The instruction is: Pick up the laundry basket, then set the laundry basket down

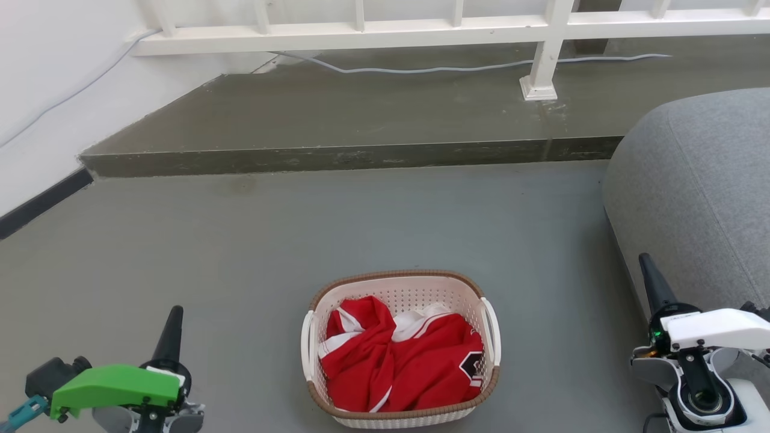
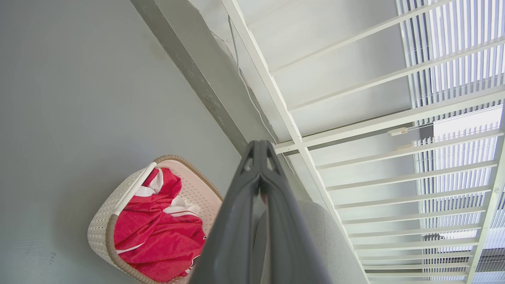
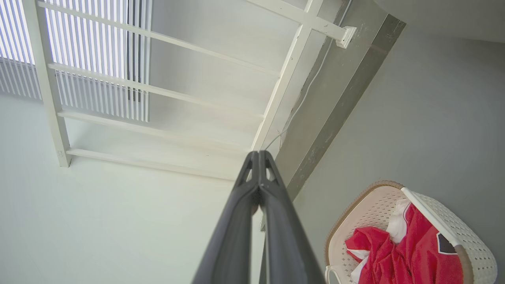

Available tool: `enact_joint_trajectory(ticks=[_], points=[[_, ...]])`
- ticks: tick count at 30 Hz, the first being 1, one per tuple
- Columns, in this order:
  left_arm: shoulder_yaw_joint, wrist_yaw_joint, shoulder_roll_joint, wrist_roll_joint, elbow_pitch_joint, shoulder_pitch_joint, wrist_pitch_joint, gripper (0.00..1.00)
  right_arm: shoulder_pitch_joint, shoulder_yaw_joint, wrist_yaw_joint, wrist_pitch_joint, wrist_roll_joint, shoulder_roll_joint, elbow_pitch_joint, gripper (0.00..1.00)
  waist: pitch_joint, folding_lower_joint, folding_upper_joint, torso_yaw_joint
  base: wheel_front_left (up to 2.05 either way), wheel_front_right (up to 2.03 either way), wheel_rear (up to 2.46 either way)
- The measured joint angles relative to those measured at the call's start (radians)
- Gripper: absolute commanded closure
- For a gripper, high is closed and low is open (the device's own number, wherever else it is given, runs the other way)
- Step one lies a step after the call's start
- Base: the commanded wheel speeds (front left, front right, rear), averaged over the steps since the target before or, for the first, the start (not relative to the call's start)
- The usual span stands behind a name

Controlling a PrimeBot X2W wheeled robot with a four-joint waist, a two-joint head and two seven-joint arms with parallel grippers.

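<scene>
As you look down from the head camera, your stock reads as follows.

Item 1: the laundry basket (image 1: 409, 294), cream perforated plastic with a brown woven-look rim and a white handle on each side. It stands upright on the grey floor (image 1: 240, 240), near you and roughly midway between your two arms, touching neither.

Item 2: a red garment (image 1: 409, 367) with white trim and a dark patch, crumpled inside the basket and filling most of it.

Item 3: your left gripper (image 1: 174, 316), near left, above a green cover (image 1: 114, 385), well apart from the basket. The left wrist view shows its fingers (image 2: 244, 221) clenched tip to tip on nothing.

Item 4: your right gripper (image 1: 648, 270), near right, above a white cover (image 1: 716, 328), well apart from the basket and beside a grey upholstered seat (image 1: 692, 180). Its fingers (image 3: 236, 221) are likewise clenched together, empty.

Item 5: a raised dark step (image 1: 361, 108) across the far side of the floor, carrying a white railing (image 1: 421, 27), with a pale cable (image 1: 421, 69) trailing along its foot.

Item 6: a white wall (image 1: 48, 90) at far left, with a dark skirting strip (image 1: 42, 204) along its base.
</scene>
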Motion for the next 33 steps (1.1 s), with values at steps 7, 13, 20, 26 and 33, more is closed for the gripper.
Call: enact_joint_trajectory(ticks=[7,13,20,26,33], points=[[0.026,-0.013,-0.002,-0.094,0.011,-0.012,0.022,1.0,-0.011,-0.026,0.013,0.018,0.094,0.006,0.009,1.0,-0.004,0.0,0.0,0.003,0.0,0.0,0.0],[0.048,-0.03,-0.01,-0.167,0.022,-0.016,0.035,1.0,-0.017,-0.047,0.032,0.035,0.171,0.01,0.014,1.0,-0.007,0.0,0.0,0.006,0.0,0.0,0.0],[0.069,-0.047,-0.015,-0.256,0.028,-0.023,0.058,1.0,-0.021,-0.069,0.047,0.059,0.26,0.014,0.022,1.0,-0.011,0.0,0.0,0.009,0.0,0.0,0.0],[0.091,-0.065,-0.016,-0.333,0.033,-0.032,0.074,1.0,-0.031,-0.091,0.064,0.076,0.339,0.018,0.029,1.0,-0.014,0.0,0.0,0.011,0.0,0.0,0.0],[0.092,-0.068,-0.017,-0.34,0.038,-0.032,0.077,1.0,-0.036,-0.092,0.064,0.077,0.344,0.019,0.031,1.0,-0.014,0.0,0.0,0.011,0.0,0.0,0.0]])
